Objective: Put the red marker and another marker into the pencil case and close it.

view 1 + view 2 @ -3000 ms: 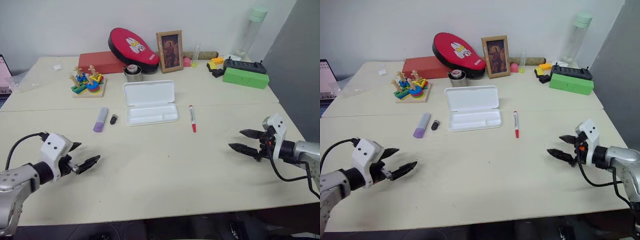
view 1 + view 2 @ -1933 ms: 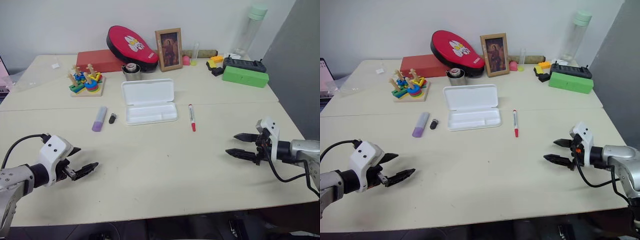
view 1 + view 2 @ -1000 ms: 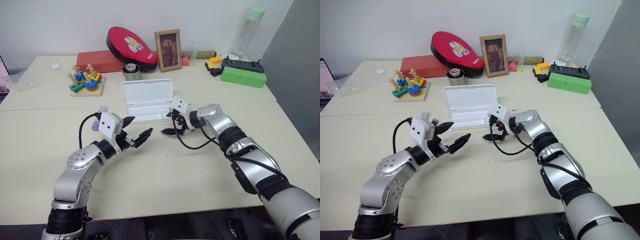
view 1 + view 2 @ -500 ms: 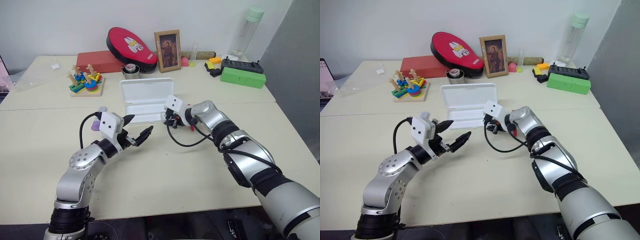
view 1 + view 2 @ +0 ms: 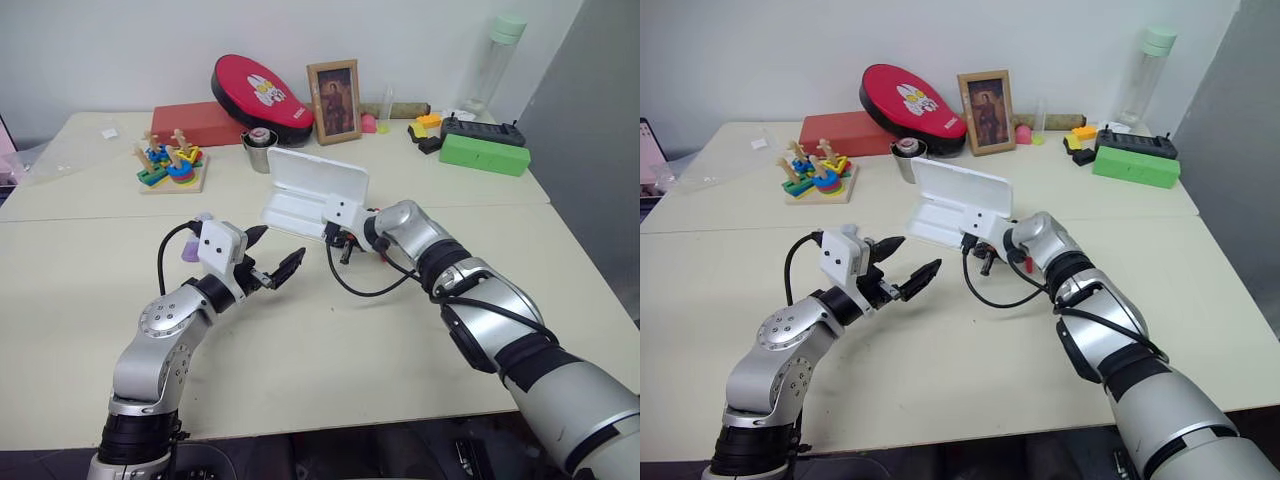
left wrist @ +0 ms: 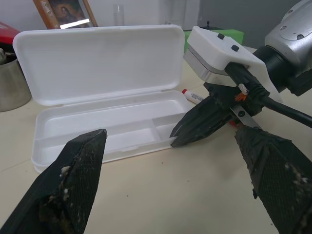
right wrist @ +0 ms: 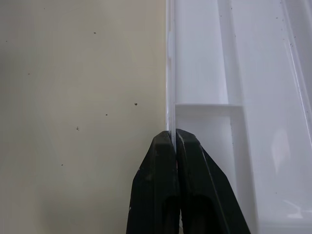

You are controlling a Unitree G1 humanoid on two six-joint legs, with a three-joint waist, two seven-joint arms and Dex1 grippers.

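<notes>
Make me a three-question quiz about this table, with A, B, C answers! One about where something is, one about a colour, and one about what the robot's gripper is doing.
1. Where is the framed picture?
A. At the back of the table, beside the red pouch
B. Inside the pencil case
C. At the table's front edge

2. What colour is the box at the back right?
A. Blue
B. Green
C. Yellow

3. What is the right gripper doing?
A. Shut on the pencil case's front rim
B. Holding the lavender marker
C. Hanging open above the table

Answers:
1 A: the frame stands by the wall next to the pouch.
2 B: the box is plainly green.
3 A: the right wrist view shows the fingers pinched on the tray's thin edge.
</notes>
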